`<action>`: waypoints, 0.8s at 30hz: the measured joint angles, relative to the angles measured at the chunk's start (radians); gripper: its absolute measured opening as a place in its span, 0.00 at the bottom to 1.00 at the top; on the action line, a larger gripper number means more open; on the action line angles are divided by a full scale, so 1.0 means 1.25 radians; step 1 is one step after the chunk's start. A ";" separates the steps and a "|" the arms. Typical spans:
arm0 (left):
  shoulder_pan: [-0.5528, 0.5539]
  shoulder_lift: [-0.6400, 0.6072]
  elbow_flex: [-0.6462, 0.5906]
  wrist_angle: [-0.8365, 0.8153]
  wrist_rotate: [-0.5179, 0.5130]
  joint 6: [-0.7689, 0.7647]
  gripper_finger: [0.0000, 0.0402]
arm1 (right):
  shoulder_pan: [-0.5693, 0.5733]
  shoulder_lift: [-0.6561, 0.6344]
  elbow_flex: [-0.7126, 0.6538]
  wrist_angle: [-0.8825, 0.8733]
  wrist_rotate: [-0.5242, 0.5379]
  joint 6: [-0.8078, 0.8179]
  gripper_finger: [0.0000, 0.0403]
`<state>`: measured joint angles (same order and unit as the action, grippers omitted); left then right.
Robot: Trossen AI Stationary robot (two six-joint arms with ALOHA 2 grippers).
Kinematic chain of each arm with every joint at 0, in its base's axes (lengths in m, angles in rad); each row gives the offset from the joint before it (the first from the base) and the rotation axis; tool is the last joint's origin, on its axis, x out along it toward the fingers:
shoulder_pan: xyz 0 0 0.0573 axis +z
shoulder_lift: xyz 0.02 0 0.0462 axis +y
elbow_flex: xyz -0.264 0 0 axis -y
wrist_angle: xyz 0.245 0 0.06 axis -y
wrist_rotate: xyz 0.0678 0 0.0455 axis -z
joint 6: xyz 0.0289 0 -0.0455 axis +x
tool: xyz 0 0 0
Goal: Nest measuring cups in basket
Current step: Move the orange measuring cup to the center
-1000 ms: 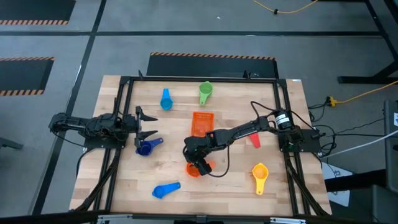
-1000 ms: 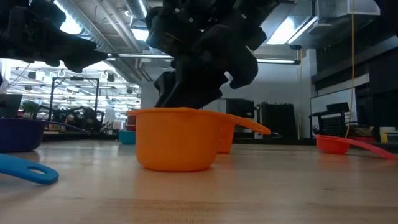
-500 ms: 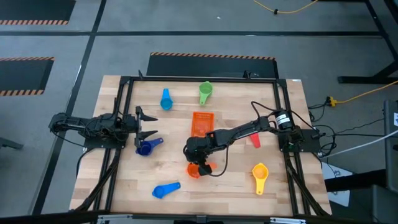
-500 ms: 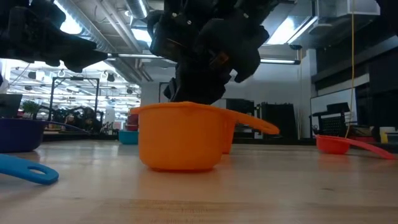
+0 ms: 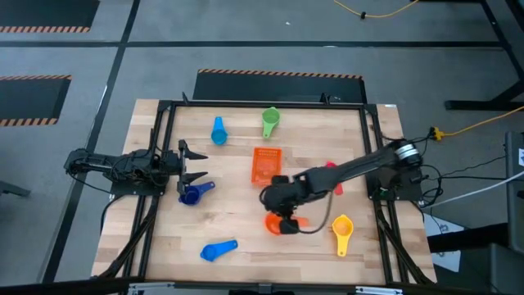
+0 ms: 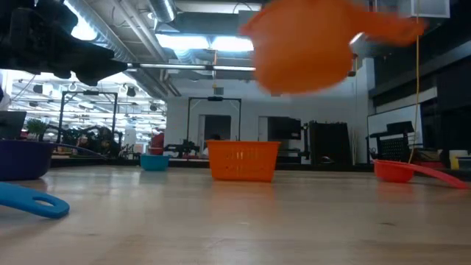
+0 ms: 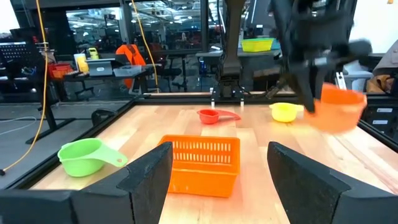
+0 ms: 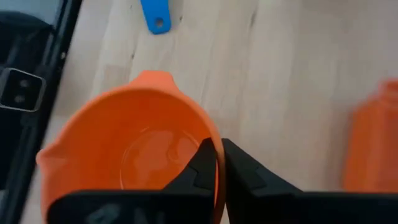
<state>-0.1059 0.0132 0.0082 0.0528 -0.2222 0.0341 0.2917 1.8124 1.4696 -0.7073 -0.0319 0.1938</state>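
Orange cup (image 8: 134, 146) rim in right gripper (image 8: 217, 163), blurred.

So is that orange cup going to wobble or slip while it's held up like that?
Probably not much. The orange cup looks stiff and light, and the right gripper pinches its thin rim. It hangs off one side, so it might tilt.

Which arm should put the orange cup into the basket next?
The right. Its right gripper is shut on the rim of the orange cup, lifted clear of the table, with the basket close by. The left gripper waits open and empty at the table's left side.
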 joint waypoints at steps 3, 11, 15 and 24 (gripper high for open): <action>0.000 0.000 0.000 0.000 0.000 0.000 0.64 | 0.026 -0.063 0.000 -0.079 0.082 0.094 0.03; 0.000 0.000 0.000 -0.001 0.000 0.000 0.64 | 0.070 -0.221 -0.107 -0.219 0.325 0.422 0.04; 0.000 0.000 0.000 0.000 0.000 0.000 0.64 | 0.049 -0.315 -0.215 -0.220 0.429 0.565 0.04; 0.000 0.000 0.000 0.000 0.000 0.000 0.64 | -0.090 -0.460 -0.492 -0.011 0.570 0.720 0.04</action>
<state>-0.1059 0.0132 0.0078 0.0526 -0.2223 0.0341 0.1794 1.2372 0.8552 -0.7213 0.6811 1.0938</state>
